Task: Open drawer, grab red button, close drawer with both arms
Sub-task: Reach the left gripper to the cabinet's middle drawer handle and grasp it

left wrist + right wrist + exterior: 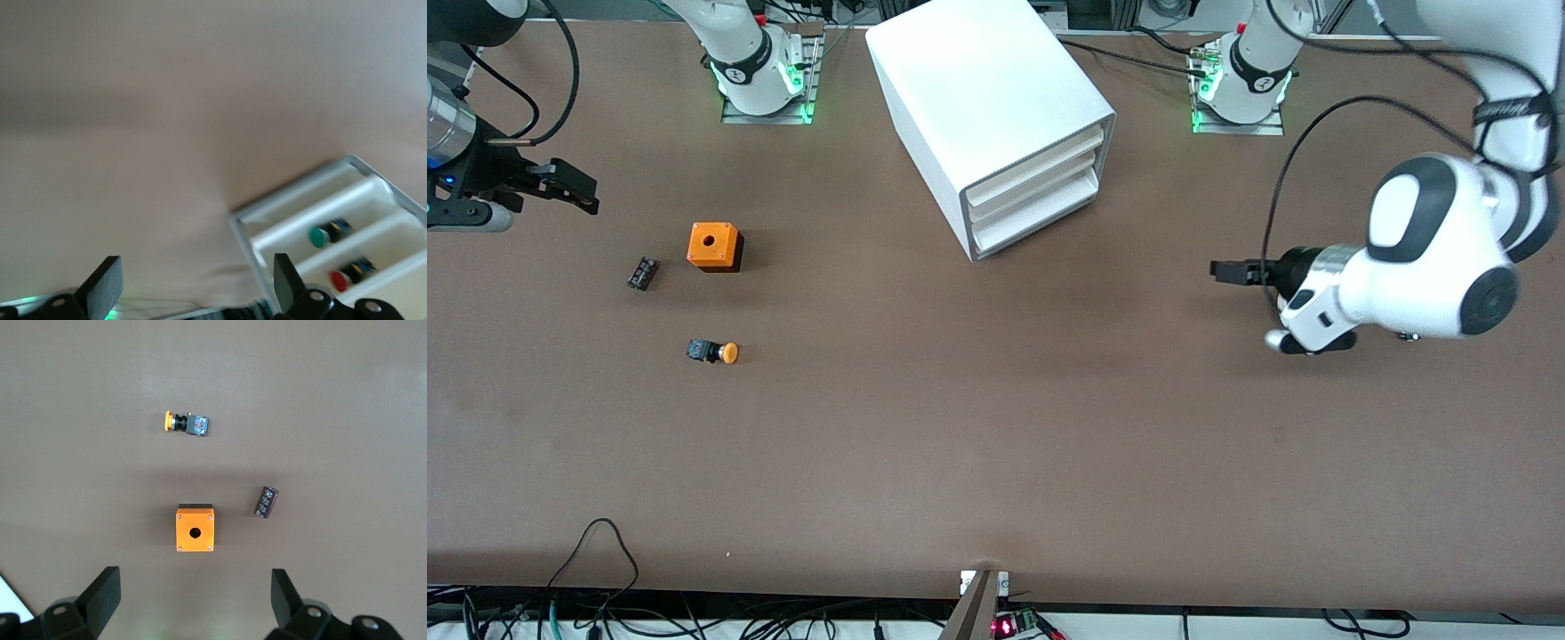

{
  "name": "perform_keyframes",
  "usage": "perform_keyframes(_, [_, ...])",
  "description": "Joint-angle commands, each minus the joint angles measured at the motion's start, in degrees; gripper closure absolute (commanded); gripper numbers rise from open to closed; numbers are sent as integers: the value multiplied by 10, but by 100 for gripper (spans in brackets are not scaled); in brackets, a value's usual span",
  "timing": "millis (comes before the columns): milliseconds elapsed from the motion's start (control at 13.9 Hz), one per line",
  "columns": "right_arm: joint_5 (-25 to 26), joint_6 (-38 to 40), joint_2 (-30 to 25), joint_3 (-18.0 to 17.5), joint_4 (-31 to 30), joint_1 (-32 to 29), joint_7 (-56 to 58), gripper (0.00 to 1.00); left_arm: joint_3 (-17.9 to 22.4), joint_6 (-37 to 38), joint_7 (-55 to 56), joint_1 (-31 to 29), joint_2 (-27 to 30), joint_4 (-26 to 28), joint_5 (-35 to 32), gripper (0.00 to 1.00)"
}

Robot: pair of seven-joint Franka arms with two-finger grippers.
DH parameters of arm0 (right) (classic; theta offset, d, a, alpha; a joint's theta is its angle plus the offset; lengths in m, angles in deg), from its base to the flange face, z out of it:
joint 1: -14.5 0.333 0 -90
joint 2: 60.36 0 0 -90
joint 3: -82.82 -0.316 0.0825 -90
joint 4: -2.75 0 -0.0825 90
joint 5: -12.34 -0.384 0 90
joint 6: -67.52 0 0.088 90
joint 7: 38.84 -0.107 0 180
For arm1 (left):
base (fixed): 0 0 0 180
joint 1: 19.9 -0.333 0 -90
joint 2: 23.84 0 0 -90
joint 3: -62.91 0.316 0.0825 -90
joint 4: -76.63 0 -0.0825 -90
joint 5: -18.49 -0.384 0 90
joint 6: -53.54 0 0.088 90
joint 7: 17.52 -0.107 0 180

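The white cabinet (pixel 987 89) stands at the table's middle, near the arm bases. Its three stacked drawers (pixel 1036 191) are all pushed in. In the left wrist view the cabinet's front (pixel 333 220) shows a red-capped button (pixel 348 275) in one drawer. A green-capped button (pixel 327 233) lies in the drawer next to it. My left gripper (pixel 1227 271) (pixel 195 287) is open and empty, over bare table toward the left arm's end, pointing at the cabinet. My right gripper (pixel 574 188) (pixel 195 597) is open and empty, over the table at the right arm's end.
An orange box with a hole (pixel 714 245) (pixel 195 529), an orange-capped button (pixel 713 352) (pixel 187 423) and a small black cylinder (pixel 642 273) (pixel 267 501) lie toward the right arm's end. Cables run along the table's near edge.
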Motion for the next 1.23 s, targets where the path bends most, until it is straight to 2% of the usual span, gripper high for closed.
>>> perform_keyframes(0, [-7,8,-5,1,-3,2,4,0,-24,-41,-84,-5,-34,67,87,0])
perform_keyframes(216, [-10,8,-1,1,-2,2,8,0,-66,-103,-203,-5,-44,140,146,0])
perform_keyframes(505, [-11,8,4,0,4,2,10,0,-132,-109,-209,-6,-40,206,210,0])
perform_keyframes(866, [-11,16,4,-3,4,41,4,0,-185,-110,-209,-11,-21,245,225,1])
perform_keyframes(1155, [-10,52,14,-3,16,67,1,0,-204,-113,-209,-11,-13,264,226,6])
